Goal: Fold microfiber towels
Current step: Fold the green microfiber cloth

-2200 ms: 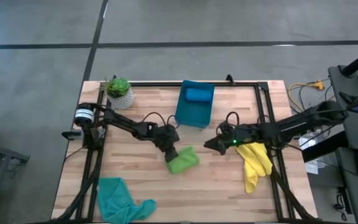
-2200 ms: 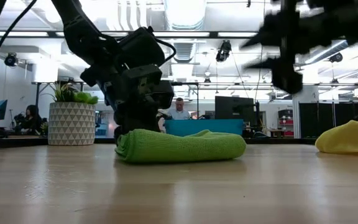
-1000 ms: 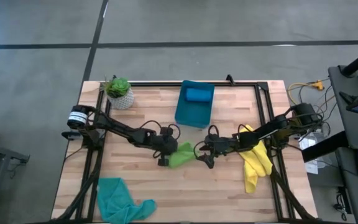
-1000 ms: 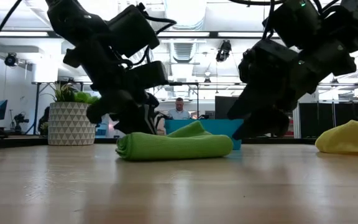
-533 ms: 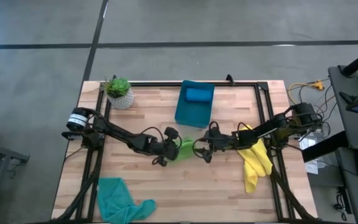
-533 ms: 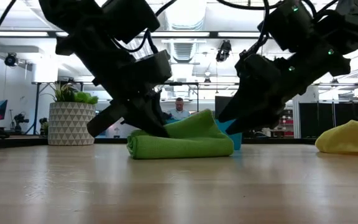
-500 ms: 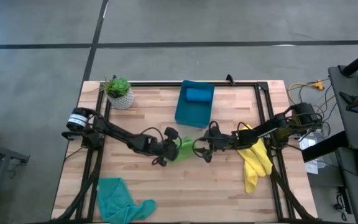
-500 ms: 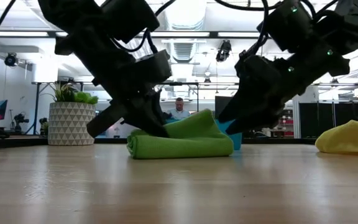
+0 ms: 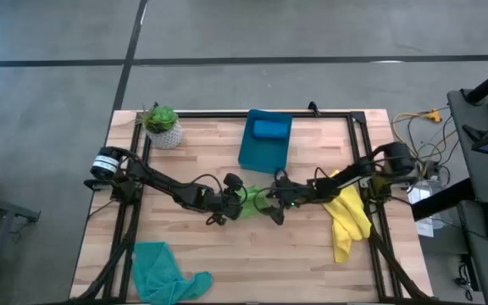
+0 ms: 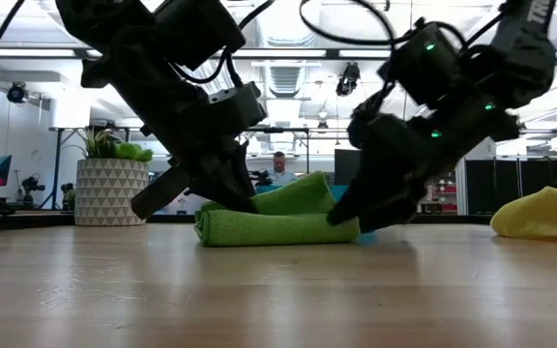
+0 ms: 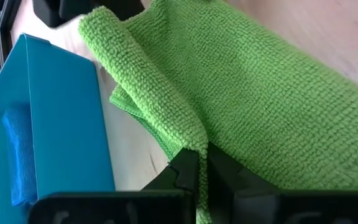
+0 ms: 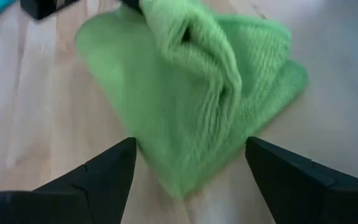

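Note:
A lime green microfiber towel (image 9: pixel 250 201) lies bunched at the table's middle, its lower layers flat on the wood (image 10: pixel 278 230). My left gripper (image 9: pixel 234 203) is at the towel's left side, shut on it (image 11: pixel 197 167). From the right comes my right gripper (image 9: pixel 268 204), open, one finger on either side of the towel's right end (image 12: pixel 188 158); whether they touch it I cannot tell. A yellow towel (image 9: pixel 347 220) lies at the right, a teal towel (image 9: pixel 164 271) at the near left, and a blue towel (image 9: pixel 269 129) lies in the bin. My left gripper pinches the end of a raised fold of the green towel (image 11: pixel 191 142) between its two fingers. The fingers slant down from the table's left. The fold rises as a ridge above the remaining cloth (image 10: pixel 303 196), which lies on the table.
A teal-blue plastic bin (image 9: pixel 261 152) stands just beyond the towel toward the far edge. A potted plant (image 9: pixel 161 125) is at the far left corner. Black frame rails (image 9: pixel 363 152) run along the table's sides. Bare wood (image 9: pixel 261 263) lies toward the near edge.
My left gripper has rolled its wrist and drawn the towel's upper layer up into a ridge, and the towel has bunched shorter. My right gripper, still open, has gone toward the table's left and down until its fingers flank the towel's right end.

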Robot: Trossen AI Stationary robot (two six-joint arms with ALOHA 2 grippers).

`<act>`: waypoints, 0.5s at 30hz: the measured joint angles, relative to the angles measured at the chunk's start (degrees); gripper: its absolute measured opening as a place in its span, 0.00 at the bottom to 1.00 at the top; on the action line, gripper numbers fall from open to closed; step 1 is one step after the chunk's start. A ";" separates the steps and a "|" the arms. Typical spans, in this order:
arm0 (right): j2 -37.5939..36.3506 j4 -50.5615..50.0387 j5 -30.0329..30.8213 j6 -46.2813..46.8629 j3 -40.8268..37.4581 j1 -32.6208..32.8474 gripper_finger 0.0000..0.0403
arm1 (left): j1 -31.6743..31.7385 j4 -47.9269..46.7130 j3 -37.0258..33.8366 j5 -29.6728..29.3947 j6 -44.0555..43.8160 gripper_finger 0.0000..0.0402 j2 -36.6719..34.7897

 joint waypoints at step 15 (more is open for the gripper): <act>1.55 -0.21 -1.26 -0.72 1.28 -4.76 0.74 | -0.26 -0.02 -0.02 0.07 0.00 0.00 0.00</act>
